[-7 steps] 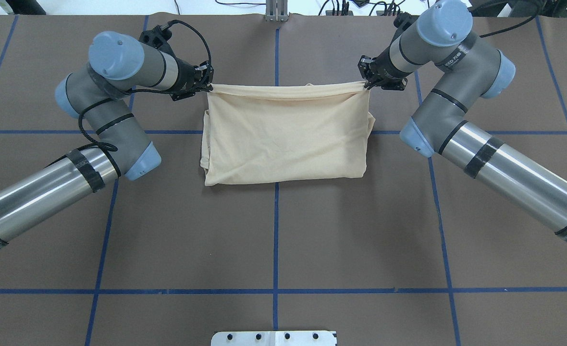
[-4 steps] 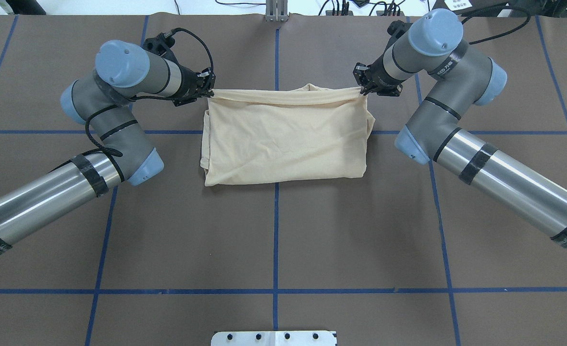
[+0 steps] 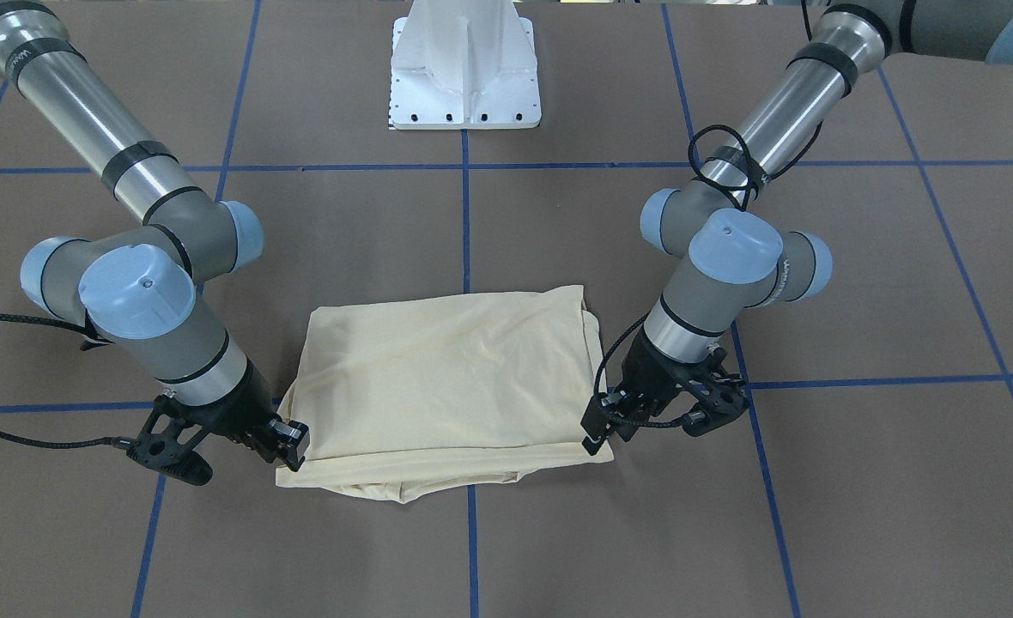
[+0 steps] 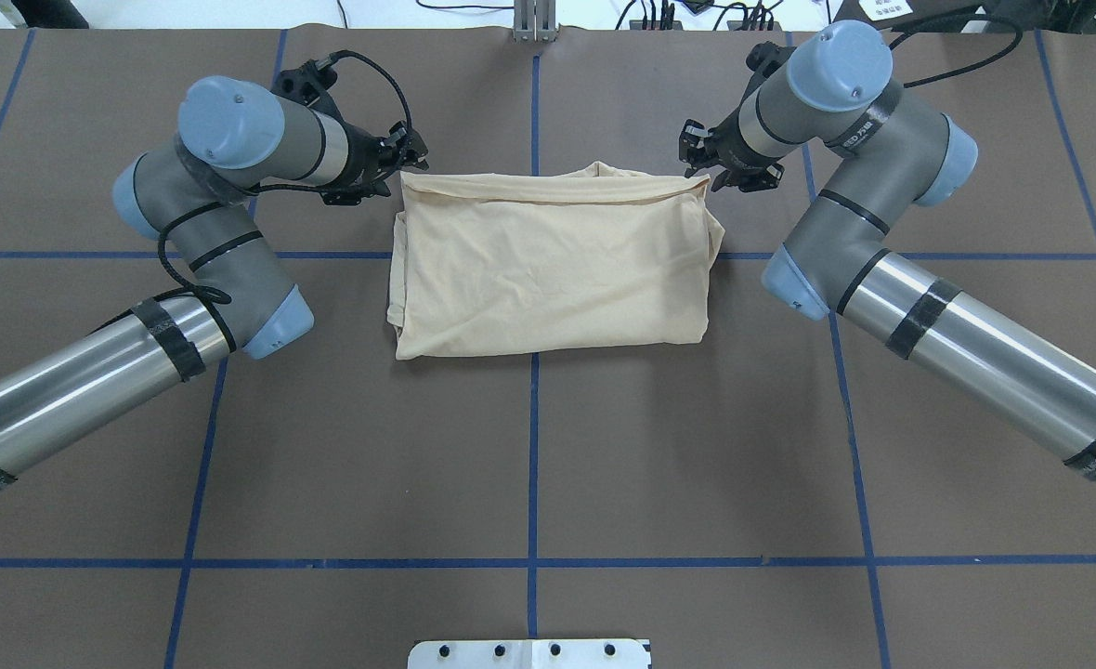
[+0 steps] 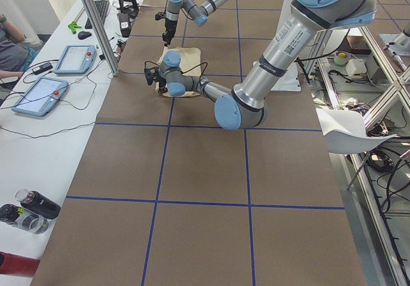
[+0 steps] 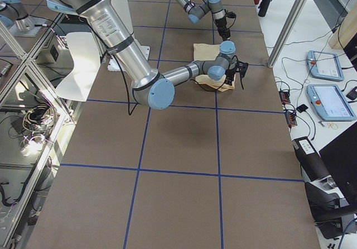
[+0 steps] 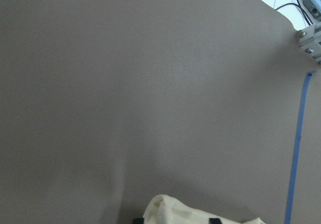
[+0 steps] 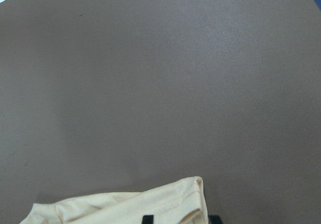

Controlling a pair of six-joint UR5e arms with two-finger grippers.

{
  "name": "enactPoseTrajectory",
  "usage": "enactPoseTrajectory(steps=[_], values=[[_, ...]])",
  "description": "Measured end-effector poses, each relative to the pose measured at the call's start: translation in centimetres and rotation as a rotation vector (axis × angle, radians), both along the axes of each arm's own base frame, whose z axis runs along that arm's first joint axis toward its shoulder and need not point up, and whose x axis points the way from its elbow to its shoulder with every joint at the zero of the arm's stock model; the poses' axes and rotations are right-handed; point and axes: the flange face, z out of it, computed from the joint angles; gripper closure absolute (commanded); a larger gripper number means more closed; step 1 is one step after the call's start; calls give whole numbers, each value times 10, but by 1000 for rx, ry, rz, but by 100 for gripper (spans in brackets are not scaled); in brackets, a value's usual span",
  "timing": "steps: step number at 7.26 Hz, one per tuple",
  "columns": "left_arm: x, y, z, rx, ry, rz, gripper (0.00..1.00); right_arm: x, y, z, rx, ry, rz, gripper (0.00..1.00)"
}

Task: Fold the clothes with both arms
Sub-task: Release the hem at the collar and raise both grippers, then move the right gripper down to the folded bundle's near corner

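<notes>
A cream shirt (image 4: pixel 548 269) lies folded into a rectangle at the far middle of the brown worktop (image 4: pixel 529 446). The left gripper (image 4: pixel 402 170) and right gripper (image 4: pixel 704 167) sit at its far corners, jaws apart, holding nothing. A fingertip could snag the cloth on withdrawal and drag the fold askew. No print or label shows, and the lettering on the right arm (image 4: pixel 845 232) is too small to read.

You see a brown table (image 4: pixel 371 446) crossed by blue tape lines (image 4: pixel 532 409); a white base plate (image 4: pixel 529 653) lies well behind the left claw (image 4: pixel 407 160), two tablets (image 5: pixel 75 58) on the bench (image 5: pixel 25 145) beyond it.
</notes>
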Motion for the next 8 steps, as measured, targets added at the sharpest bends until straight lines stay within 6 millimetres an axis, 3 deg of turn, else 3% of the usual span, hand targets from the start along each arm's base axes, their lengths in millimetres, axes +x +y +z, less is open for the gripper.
enactPoseTrajectory(steps=[2,3,5,6,8], values=[[-35,13,2,12,28,25,0,17,-1,-3,13,-21,-29,0],[-56,27,3,19,46,43,0,28,10,-2,15,-43,-47,0],[-79,47,-3,22,58,54,0,49,57,3,14,-91,-85,0],[-84,53,-6,25,61,53,0,47,85,4,-6,-116,-106,0],[-90,60,-7,30,64,49,0,19,132,1,-57,-142,-136,0]])
